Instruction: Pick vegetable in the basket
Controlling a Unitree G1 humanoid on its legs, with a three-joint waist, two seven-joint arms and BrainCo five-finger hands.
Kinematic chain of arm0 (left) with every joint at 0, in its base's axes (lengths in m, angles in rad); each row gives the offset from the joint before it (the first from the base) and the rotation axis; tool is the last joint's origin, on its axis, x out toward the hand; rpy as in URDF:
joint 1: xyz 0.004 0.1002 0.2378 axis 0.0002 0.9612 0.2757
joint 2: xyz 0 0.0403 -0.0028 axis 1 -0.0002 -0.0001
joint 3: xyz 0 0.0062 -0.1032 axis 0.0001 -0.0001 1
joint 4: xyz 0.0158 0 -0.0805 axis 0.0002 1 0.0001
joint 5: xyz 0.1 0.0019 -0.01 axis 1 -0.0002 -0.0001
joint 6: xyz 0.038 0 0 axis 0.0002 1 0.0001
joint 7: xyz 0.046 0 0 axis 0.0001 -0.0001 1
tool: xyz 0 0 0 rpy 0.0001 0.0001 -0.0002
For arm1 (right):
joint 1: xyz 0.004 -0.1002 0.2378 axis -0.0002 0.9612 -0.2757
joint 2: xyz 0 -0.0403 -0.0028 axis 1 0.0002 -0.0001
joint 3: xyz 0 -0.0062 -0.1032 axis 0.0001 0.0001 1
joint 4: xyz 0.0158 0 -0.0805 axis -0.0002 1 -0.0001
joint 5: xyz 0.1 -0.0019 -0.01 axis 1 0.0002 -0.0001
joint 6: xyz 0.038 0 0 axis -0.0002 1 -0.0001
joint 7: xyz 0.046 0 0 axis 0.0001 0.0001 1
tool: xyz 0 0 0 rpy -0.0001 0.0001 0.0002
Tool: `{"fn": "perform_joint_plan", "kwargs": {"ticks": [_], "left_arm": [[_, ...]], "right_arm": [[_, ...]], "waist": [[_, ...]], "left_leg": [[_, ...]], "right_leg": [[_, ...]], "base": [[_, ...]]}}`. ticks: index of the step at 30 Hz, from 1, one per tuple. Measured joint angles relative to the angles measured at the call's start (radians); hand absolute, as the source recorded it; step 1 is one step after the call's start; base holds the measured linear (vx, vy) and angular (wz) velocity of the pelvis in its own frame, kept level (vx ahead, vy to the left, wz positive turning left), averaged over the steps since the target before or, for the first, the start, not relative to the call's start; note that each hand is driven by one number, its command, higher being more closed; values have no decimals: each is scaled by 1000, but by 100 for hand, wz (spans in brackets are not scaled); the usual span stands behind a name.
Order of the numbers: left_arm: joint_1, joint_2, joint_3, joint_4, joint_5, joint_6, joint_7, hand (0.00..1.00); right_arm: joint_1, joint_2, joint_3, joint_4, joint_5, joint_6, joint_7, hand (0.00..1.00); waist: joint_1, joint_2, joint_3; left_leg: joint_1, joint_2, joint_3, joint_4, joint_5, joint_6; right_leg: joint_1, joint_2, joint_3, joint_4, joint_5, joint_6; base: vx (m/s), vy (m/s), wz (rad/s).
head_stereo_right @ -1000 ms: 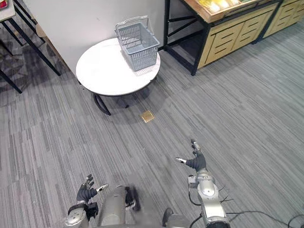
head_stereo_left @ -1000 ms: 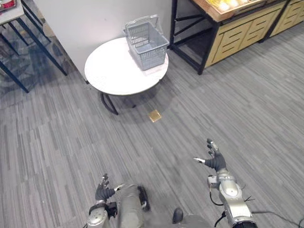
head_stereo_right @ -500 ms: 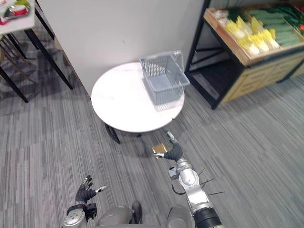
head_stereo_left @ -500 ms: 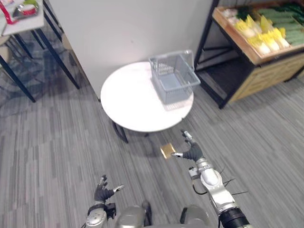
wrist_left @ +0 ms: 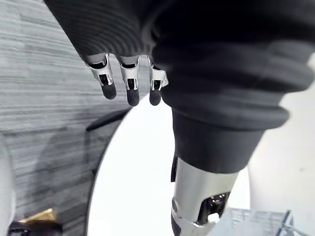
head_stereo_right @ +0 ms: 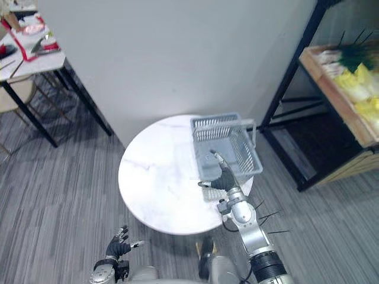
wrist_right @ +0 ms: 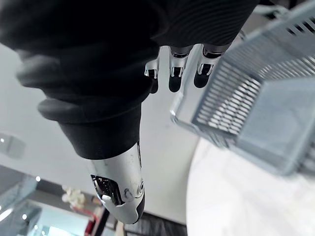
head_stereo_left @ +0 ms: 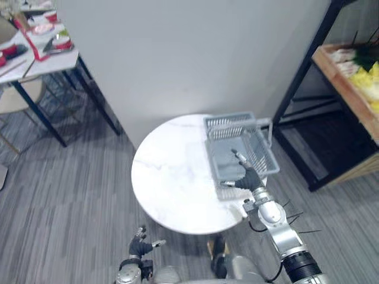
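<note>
A grey wire basket stands on the right part of a round white table, and I see nothing inside it. My right hand hovers open at the basket's near side, fingers straight over its floor; the right wrist view has those fingers beside the basket's mesh wall. Yellow and green vegetables lie in a wooden shelf at the far right, well away from both hands. Low down, in front of the table, my left hand hangs open and holds nothing.
The shelf's black frame rises just right of the table. A grey wall stands behind the table. At the upper left, a side table carries red items, with a chair beside it. A small yellowish square lies on the floor.
The whole view has shifted closer to the table and basket as the camera moved. My right hand has risen to the basket's near side. The left hand stays low.
</note>
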Motion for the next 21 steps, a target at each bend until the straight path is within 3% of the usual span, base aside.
{"fn": "perform_joint_plan", "kwargs": {"ticks": [1, 2, 5, 9, 13, 16, 17, 21], "left_arm": [[6, -8, 0, 0, 0, 0, 0, 0], [14, -23, 0, 0, 0, 0, 0, 0], [16, -28, 12, 2, 17, 3, -1, 0], [15, -4, 16, 2, 18, -3, 0, 0], [13, 47, 16, 2, 18, -6, 1, 0], [-4, 63, 17, 3, 16, -15, 4, 0], [-20, 68, 17, 3, 15, -16, 5, 0], [-47, 69, 19, 1, 6, -35, 26, 0]], "right_arm": [[5, -16, 0, -9, -29, 1, -12, 0], [4, -35, -5, -17, -62, 3, -23, 0], [11, -35, 4, -65, -145, 4, -49, 0], [-61, -82, 67, -26, -220, 3, -54, 0], [-253, -136, 190, 188, -266, 2, -48, 0], [-389, -181, 231, 319, -287, 4, -48, 0], [-448, -202, 242, 358, -288, 5, -48, 0], [-653, -256, 291, 468, -306, 8, -51, 0]], "waist": [[-1, 17, -2], [1, 44, -5], [-8, 28, -7], [-2, 28, -9], [19, 29, -8], [39, 32, 8], [55, 31, 27], [57, 46, 90]], "left_leg": [[1, 0, -5, -100, 46, -14], [-1, 11, -6, -169, 141, -7], [48, -12, 37, -251, 148, -4], [80, -55, 58, -357, 180, 17], [63, -80, 57, -394, 200, 35], [37, -87, 52, -397, 214, 46], [27, -92, 51, -395, 217, 50], [-27, -112, 24, -393, 231, 64]], "right_leg": [[0, 14, 17, 0, -3, 6], [0, 39, 25, 0, -12, 13], [-2, 21, 70, -11, -33, 54], [-4, -7, 90, -52, -24, 95], [-36, -27, 91, -56, -8, 100], [-64, -32, 89, -68, 36, 93], [-74, -37, 89, -68, 39, 94], [-114, -60, 65, -69, 50, 102]], "base": [[178, 81, -90], [159, 113, -96], [106, 112, -72], [53, 124, -7], [46, 84, 3], [51, 71, 11], [10, 60, 15], [-24, 56, 19]]}}
